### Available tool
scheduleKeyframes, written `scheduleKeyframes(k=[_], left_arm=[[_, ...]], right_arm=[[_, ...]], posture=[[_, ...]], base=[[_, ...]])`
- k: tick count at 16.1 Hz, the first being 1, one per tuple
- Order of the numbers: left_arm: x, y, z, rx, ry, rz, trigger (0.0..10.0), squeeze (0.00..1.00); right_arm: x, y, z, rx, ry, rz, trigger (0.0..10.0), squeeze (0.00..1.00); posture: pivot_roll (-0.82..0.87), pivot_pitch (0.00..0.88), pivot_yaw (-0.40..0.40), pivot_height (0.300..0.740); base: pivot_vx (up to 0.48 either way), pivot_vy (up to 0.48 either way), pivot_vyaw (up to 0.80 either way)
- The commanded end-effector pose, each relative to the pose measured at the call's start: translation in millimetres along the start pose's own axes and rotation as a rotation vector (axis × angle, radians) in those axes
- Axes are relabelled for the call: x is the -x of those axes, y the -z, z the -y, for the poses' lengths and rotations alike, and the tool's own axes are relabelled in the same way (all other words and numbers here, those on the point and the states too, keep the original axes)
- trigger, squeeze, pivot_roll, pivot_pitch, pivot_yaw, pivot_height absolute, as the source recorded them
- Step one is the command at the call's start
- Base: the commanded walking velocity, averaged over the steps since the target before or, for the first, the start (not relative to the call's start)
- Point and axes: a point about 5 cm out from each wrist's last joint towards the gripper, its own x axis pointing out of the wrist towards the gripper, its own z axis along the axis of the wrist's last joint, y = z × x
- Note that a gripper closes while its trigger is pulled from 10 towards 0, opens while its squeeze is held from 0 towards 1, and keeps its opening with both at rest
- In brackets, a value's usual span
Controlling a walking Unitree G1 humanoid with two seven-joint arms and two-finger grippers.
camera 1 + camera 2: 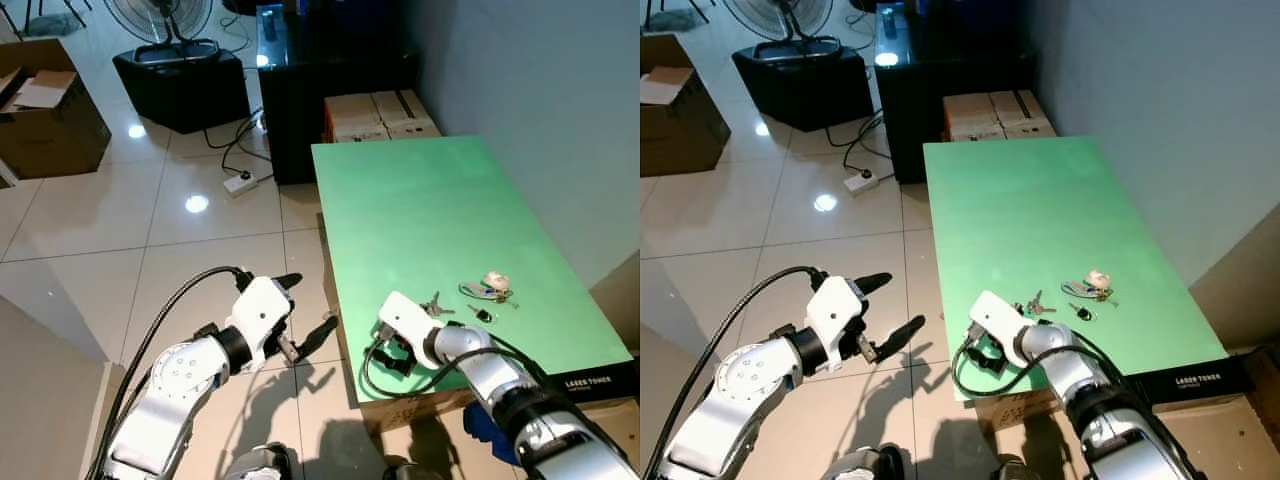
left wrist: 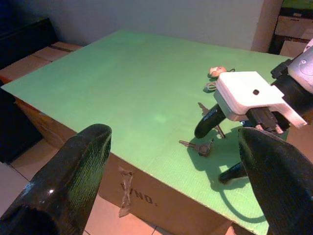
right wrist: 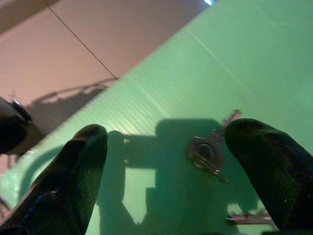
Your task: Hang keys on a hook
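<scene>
As black fingers (image 3: 73,181) spread, metal keys (image 3: 208,152) on ribbed green board (image 3: 161,88)

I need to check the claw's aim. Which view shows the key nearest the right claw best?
The right wrist view: the key lies large between the open right claw fingers. The left wrist view shows it from the side; both eye views show it small.

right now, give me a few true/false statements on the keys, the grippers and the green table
1. The right gripper is open above a key on the green table. True.
2. The left gripper holds a key. False: it is open and empty, over the floor beside the table.
3. A second key bunch lies farther along the table. True.
4. The keys hang on a hook. False: they lie flat on the table.
</scene>
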Motion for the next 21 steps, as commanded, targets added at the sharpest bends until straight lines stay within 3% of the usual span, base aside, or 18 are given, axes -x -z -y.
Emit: scheduleKeyframes(k=[1, 7, 11, 13, 14, 15, 17, 18, 21], left_arm=[[2.0, -1, -0.5, -0.007, 0.009, -0.011, 10.0, 0.0], [6.0, -1, -1.8, -0.012, 0.03, -0.036, 10.0, 0.0], [10.9, 1, -1.8, -0.02, 0.02, -0.055, 10.0, 0.0], [11.7, 1, -2.3, -0.02, 0.022, -0.056, 10.0, 0.0], [12.2, 0, -2.8, -0.019, 0.023, -0.055, 10.0, 0.0], [12.9, 0, -3.5, -0.022, 0.024, -0.058, 10.0, 0.0], [14.7, 0, -3.8, -0.024, 0.02, -0.062, 10.0, 0.0], [15.3, 0, -3.9, -0.024, 0.018, -0.063, 10.0, 0.0], [20.3, -1, -5.5, -0.029, 0.013, -0.073, 10.0, 0.0]], right_arm=[[-2.6, 0, -1.3, 0.024, 0.012, -0.013, 10.0, 0.0], [-4.5, 5, 5.0, 0.034, 0.091, -0.05, 10.0, 0.0], [-2.2, 0, 12.1, -0.045, 0.123, 0.033, 10.0, 0.0], [-2.4, 2, 12.0, -0.024, 0.111, 0.009, 7.4, 0.0], [-2.7, 3, 11.6, -0.015, 0.103, -0.005, 7.0, 0.0], [-2.7, 4, 11.7, -0.016, 0.099, -0.014, 7.1, 0.0], [-2.8, 5, 11.3, -0.013, 0.092, -0.021, 9.5, 0.0], [-2.9, 5, 11.2, -0.011, 0.092, -0.022, 10.0, 0.0], [-4.4, -2, 12.1, -0.06, 0.098, 0.03, 10.0, 0.0]], posture=[[0.0, 0.12, 0.048, 0.74], [0.02, 0.124, 0.074, 0.74], [0.04, 0.121, 0.077, 0.74], [0.05, 0.116, 0.078, 0.74], [0.05, 0.119, 0.078, 0.74], [0.06, 0.122, 0.076, 0.74], [0.07, 0.117, 0.073, 0.74], [0.07, 0.115, 0.073, 0.74], [0.09, 0.126, 0.077, 0.74]], base=[[0.0, 0.0, 0.0], [0.0, 0.0, 0.0], [0.0, 0.0, 0.0], [0.0, 0.0, 0.0], [0.0, 0.0, 0.0], [0.0, 0.0, 0.0], [0.0, 0.0, 0.0], [0.0, 0.0, 0.0], [0.0, 0.0, 0.0]])
